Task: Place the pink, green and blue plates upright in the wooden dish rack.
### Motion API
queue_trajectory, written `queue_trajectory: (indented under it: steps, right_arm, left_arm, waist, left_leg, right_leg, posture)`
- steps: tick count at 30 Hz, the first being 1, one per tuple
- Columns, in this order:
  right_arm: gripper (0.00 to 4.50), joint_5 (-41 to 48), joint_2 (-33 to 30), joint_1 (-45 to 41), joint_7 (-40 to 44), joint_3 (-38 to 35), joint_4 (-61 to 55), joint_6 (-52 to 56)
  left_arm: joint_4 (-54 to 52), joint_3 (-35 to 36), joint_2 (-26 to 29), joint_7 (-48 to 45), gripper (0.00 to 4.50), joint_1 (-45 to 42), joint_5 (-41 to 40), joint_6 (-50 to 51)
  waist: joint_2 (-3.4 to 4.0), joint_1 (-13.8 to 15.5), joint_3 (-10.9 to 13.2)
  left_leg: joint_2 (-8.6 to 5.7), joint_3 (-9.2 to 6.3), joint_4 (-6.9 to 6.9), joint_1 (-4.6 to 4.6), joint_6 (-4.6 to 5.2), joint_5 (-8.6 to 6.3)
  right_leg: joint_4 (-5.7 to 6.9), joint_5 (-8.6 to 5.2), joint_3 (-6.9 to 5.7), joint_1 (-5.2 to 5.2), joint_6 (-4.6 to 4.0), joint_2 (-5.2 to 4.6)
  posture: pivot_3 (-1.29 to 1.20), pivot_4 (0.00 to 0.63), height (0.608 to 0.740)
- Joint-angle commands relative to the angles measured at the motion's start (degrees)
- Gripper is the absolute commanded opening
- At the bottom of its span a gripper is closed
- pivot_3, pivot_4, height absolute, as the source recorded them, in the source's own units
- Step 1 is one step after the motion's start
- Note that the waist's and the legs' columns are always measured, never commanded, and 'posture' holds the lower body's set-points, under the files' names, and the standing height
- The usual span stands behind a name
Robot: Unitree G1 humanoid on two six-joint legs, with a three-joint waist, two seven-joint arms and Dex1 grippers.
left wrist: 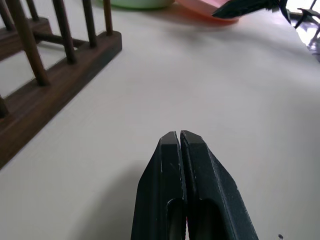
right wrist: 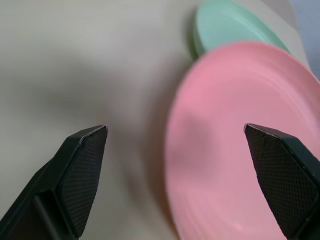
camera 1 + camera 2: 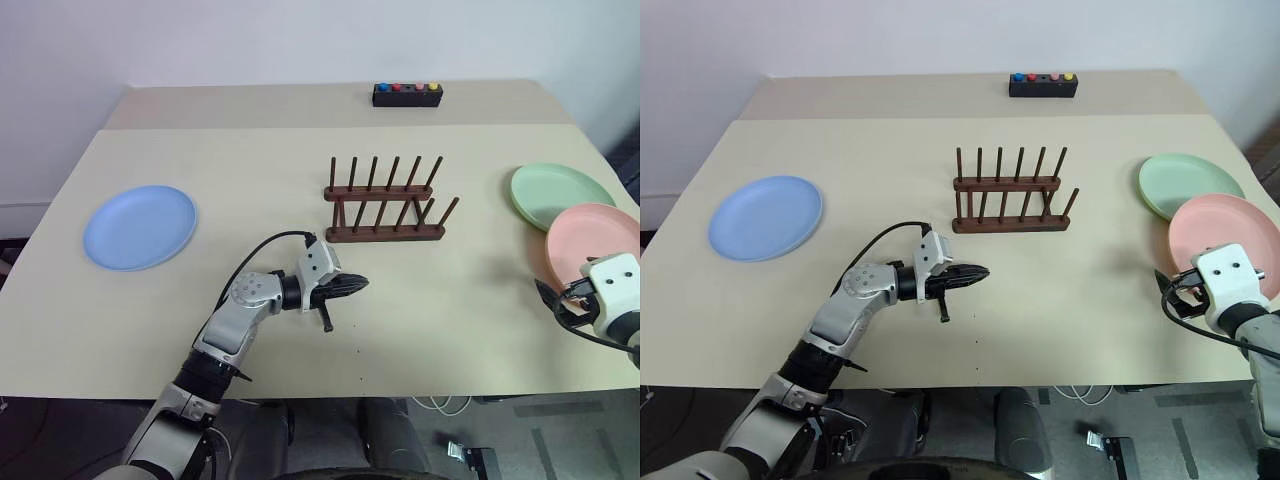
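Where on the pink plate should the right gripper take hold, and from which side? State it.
Grip the pink plate by its near rim, coming in low from the robot's side. It lies flat, overlapping the green plate at its far edge, so only the thin raised lip offers a hold. The right gripper is already open, one finger over the plate, one over the table.
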Motion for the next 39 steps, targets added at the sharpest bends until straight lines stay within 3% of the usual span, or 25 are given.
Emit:
queue_trajectory:
  steps: [1,5,8,12,15,30,35,39]
  right_arm:
    - [4.46,-1.0,-1.6,-2.3,-0.9,-0.6,2.8,-0.3]
    - [4.46,-2.0,-2.3,-4.9,-0.3,1.5,7.3,-1.4]
    - [3.64,-2.3,-2.5,-6.2,0.0,2.4,9.1,-2.0]
    - [1.78,-2.9,-2.1,-7.0,0.3,4.3,11.8,-3.8]
    - [0.08,-3.2,-2.0,-6.9,0.2,5.0,11.8,-4.4]
    - [0.03,-9.5,-2.9,0.6,-3.3,3.8,0.8,-7.2]
    - [0.03,-7.8,-6.9,-1.3,0.2,0.3,-3.2,-9.7]
    - [0.03,-1.8,-9.3,-7.6,5.1,0.4,-8.1,-9.5]
  left_arm:
    - [-0.2,-0.3,-0.3,-0.7,0.05,-1.5,0.0,-1.7]
    - [0.0,-0.3,-0.2,-0.2,0.05,-1.3,0.2,-1.9]
    - [-0.4,-0.2,0.0,0.2,0.05,-0.8,0.2,-2.0]
    - [-1.2,-0.3,0.4,1.1,0.05,0.2,0.5,-2.0]
    - [-1.1,-0.3,0.5,1.4,0.05,0.2,0.5,-2.0]
    - [0.7,-0.6,-0.1,0.9,0.05,-1.1,1.0,-3.0]
    - [1.5,-0.4,-0.2,0.6,0.05,-1.6,1.1,-3.5]
    - [2.0,-0.3,-0.2,0.6,0.05,-1.9,1.0,-3.9]
  waist:
    - [-0.01,0.0,0.0]
    - [0.01,0.0,0.0]
    - [0.01,0.0,0.0]
    - [0.02,0.0,0.0]
    - [0.02,0.0,0.0]
    - [0.02,-0.1,0.0]
    - [0.08,-0.1,0.0]
    - [0.05,-0.2,0.0]
  left_leg:
    - [0.00,0.00,0.00,0.00,0.00,0.00]
    - [0.00,0.01,-0.02,0.00,0.00,0.00]
    - [0.00,0.00,-0.04,-0.05,0.00,0.00]
    - [0.00,0.01,-0.01,-0.08,0.01,0.00]
    - [0.00,0.01,-0.02,-0.09,0.01,0.00]
    - [0.00,0.01,0.03,-0.12,0.01,0.00]
    - [0.00,0.01,0.04,-0.19,0.00,0.00]
    - [0.00,0.01,0.03,-0.20,0.01,0.00]
  right_leg:
    - [0.00,0.00,0.00,0.00,0.00,0.00]
    - [-0.02,0.00,0.00,0.00,-0.01,0.00]
    - [-0.02,0.01,0.00,-0.05,0.02,0.00]
    - [-0.02,0.02,0.00,-0.07,0.02,0.00]
    - [-0.01,0.02,0.00,-0.07,0.02,0.00]
    - [-0.02,0.01,0.00,-0.08,0.00,0.00]
    - [0.00,0.02,0.00,-0.16,0.02,0.00]
    - [0.00,0.03,0.00,-0.17,0.04,0.00]
  posture:
    - [0.00,0.150,0.740]
    - [0.00,0.150,0.740]
    - [0.00,0.150,0.740]
    - [0.00,0.150,0.740]
    - [0.00,0.150,0.740]
    - [0.00,0.150,0.740]
    - [0.00,0.150,0.740]
    - [0.00,0.150,0.740]
